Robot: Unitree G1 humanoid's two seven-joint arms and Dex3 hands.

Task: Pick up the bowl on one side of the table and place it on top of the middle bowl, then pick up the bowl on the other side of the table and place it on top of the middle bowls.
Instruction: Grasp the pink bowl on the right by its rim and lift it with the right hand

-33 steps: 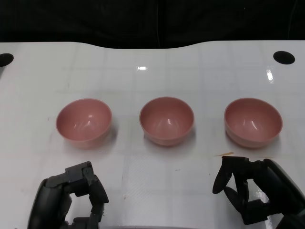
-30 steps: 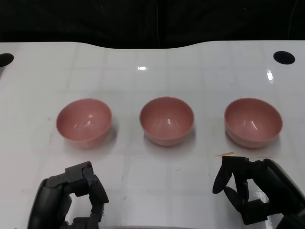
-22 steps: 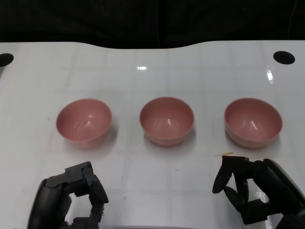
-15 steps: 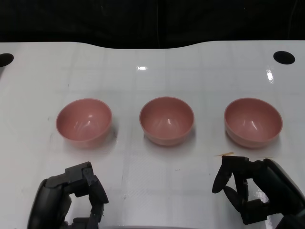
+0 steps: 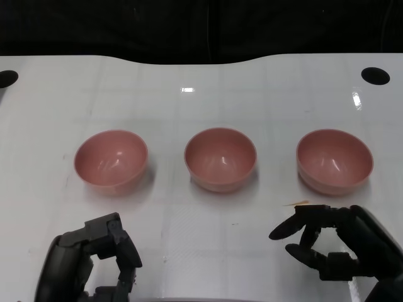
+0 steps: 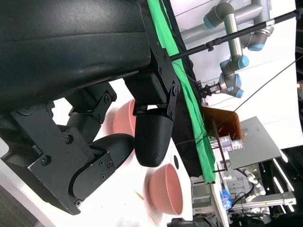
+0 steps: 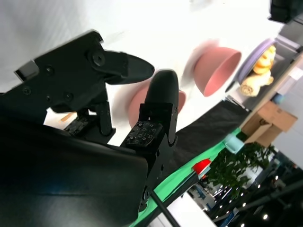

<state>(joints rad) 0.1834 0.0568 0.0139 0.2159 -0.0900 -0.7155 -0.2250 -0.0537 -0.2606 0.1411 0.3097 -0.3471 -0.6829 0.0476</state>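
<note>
Three pink bowls stand in a row on the white table (image 5: 201,88): the left bowl (image 5: 111,158), the middle bowl (image 5: 220,158) and the right bowl (image 5: 334,161). All are upright and apart. My left hand (image 5: 94,261) hovers near the front edge, in front of the left bowl, fingers curled in and holding nothing. My right hand (image 5: 334,248) is in front of the right bowl, fingers spread apart from the thumb, holding nothing. The left wrist view shows my left hand (image 6: 118,142) and two bowls (image 6: 166,189) beyond it. The right wrist view shows my right hand (image 7: 118,94) and two bowls.
A black round hole (image 5: 375,75) sits at the table's far right corner and another hole (image 5: 6,78) at the far left. A small tan scrap (image 5: 296,203) lies just in front of the right bowl. Dark cloth runs behind the far edge.
My right hand's fingers have uncurled and spread toward the left, away from the thumb. The left hand and all three bowls have stayed put.
</note>
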